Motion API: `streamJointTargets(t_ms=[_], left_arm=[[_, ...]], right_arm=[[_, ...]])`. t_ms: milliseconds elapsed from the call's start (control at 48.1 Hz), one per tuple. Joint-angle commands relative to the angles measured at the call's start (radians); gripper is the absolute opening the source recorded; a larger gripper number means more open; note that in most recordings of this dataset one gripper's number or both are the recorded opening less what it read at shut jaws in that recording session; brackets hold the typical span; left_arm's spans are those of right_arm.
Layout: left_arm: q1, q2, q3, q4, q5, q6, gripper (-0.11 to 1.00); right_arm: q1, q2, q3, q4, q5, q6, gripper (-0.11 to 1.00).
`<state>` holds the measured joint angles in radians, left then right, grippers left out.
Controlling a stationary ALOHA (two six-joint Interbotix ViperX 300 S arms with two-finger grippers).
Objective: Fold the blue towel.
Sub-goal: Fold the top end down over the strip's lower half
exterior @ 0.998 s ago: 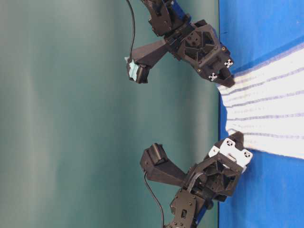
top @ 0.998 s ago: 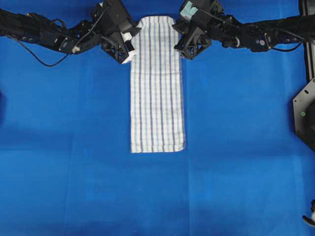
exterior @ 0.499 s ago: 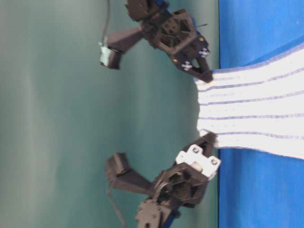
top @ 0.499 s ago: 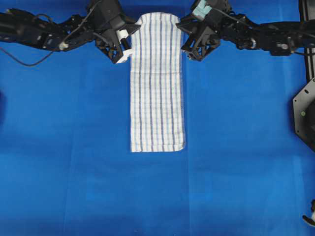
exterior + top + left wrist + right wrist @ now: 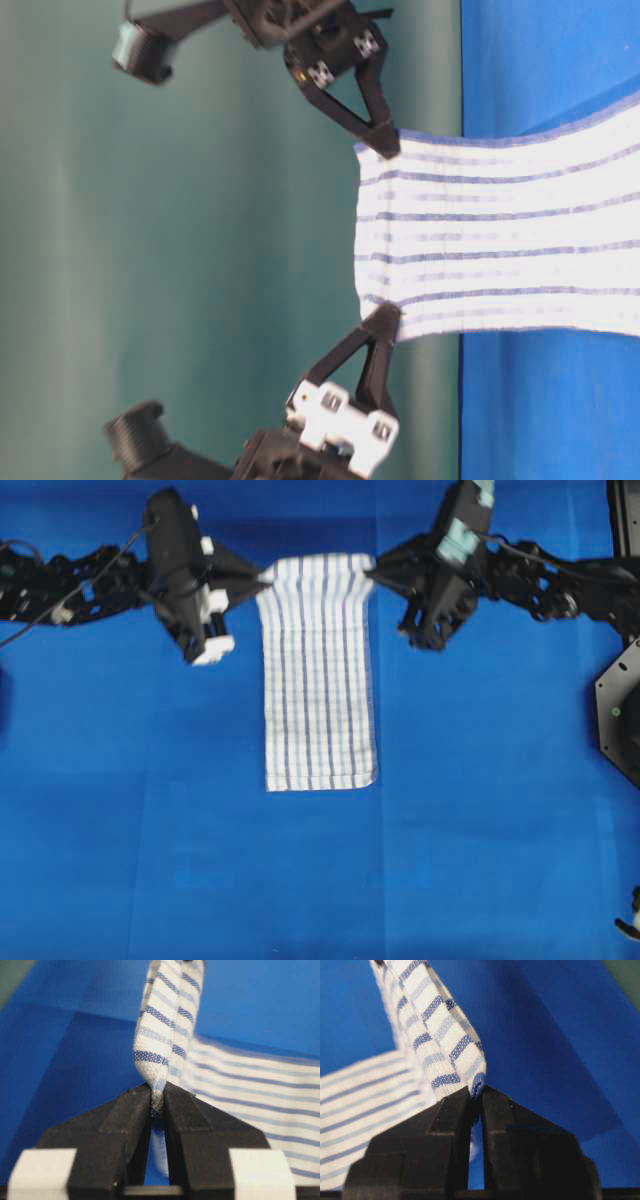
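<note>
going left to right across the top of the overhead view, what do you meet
left gripper → blue towel → right gripper → black bracket at the right edge

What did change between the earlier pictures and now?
Both grippers, left and right, kept their pinch on the blue towel corners and lifted that end off the blue sheet, the arms spreading outward. The towel's near end stayed flat in place.
</note>
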<state>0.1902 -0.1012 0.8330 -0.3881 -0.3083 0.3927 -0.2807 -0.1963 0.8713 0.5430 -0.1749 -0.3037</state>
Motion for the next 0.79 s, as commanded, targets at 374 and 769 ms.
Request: streamJointTargets(t_ms=[374, 769], left_arm=[[-0.275, 0.003, 0.006, -0.018, -0.035, -0.08, 0.04], [-0.365, 0.16, 0.002, -0.014, -0.16, -0.264, 0.04]], right_arm=[[0.222, -0.044, 0.035, 0.071, 0.012, -0.002, 0.06], [0.325, 0.078, 0.035, 0.149, -0.017, 0.0, 0.06]])
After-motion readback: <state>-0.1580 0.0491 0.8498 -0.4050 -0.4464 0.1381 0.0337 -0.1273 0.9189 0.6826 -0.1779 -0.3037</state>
